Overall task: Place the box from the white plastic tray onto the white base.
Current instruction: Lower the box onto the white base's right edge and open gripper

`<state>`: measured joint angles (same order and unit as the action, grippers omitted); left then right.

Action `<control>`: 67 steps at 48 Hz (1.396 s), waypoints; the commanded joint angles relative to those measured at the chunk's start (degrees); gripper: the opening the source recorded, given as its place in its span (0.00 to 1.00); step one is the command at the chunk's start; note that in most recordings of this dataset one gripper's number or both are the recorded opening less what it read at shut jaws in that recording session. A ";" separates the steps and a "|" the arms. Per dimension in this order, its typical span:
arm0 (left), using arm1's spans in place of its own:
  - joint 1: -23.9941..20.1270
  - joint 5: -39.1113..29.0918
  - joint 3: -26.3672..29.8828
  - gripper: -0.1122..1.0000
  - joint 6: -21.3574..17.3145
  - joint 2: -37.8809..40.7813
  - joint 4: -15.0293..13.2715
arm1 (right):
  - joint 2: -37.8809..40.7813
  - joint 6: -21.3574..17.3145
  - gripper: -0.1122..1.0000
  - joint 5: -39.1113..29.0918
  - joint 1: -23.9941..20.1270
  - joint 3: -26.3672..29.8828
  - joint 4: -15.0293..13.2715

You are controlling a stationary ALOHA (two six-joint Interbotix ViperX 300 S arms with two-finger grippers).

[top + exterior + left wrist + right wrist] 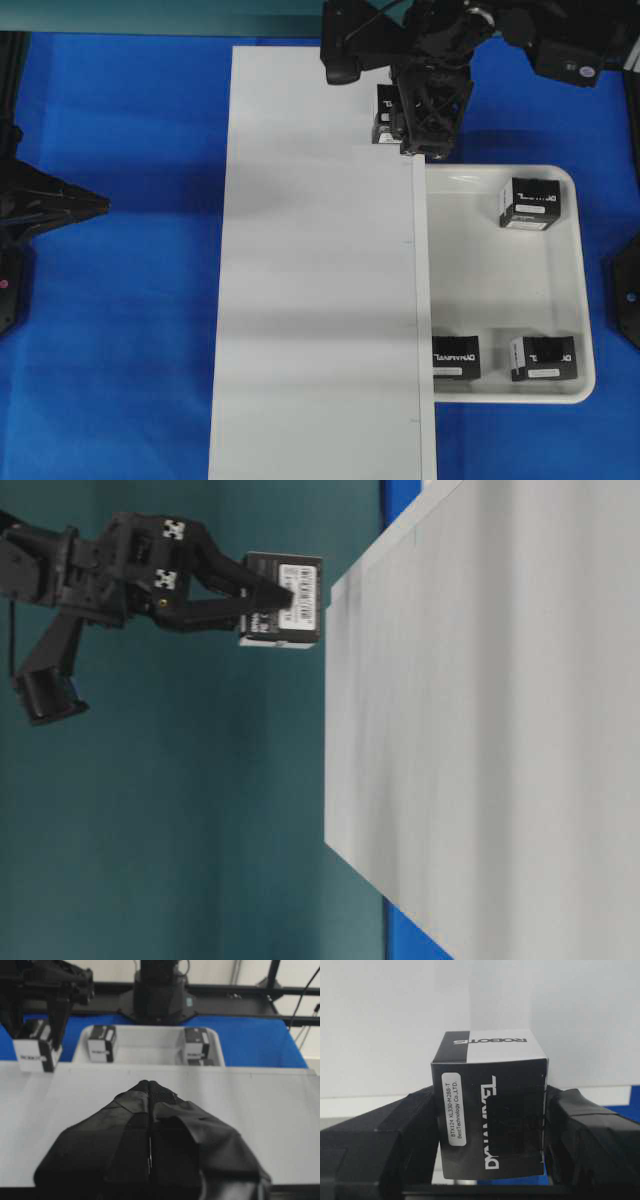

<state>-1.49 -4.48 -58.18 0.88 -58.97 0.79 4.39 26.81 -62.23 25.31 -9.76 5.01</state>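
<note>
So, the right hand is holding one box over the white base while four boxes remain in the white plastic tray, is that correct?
Not quite: three boxes remain in the white plastic tray, as the overhead view shows. The right hand does hold one box over the white base.

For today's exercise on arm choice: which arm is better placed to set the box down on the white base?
The right. The right gripper already holds the box at the far edge of the white base. The left gripper is shut, empty, and further from that box.
</note>
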 commanded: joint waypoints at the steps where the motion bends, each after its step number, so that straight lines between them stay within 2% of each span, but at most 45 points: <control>1: 0.00 0.53 1.58 0.03 0.09 0.35 0.09 | 1.49 0.09 0.62 1.32 -1.14 -0.18 0.35; 23: 0.09 0.53 1.58 0.03 0.09 0.26 0.09 | 3.52 0.00 0.62 3.87 -1.76 -1.05 0.26; 67: 0.44 0.18 1.49 0.03 0.09 0.44 0.09 | 4.31 0.00 0.62 4.13 -1.23 -1.85 -0.09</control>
<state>-1.41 -4.57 -58.18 0.97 -58.97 0.79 7.65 26.72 -58.27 24.35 -11.43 5.01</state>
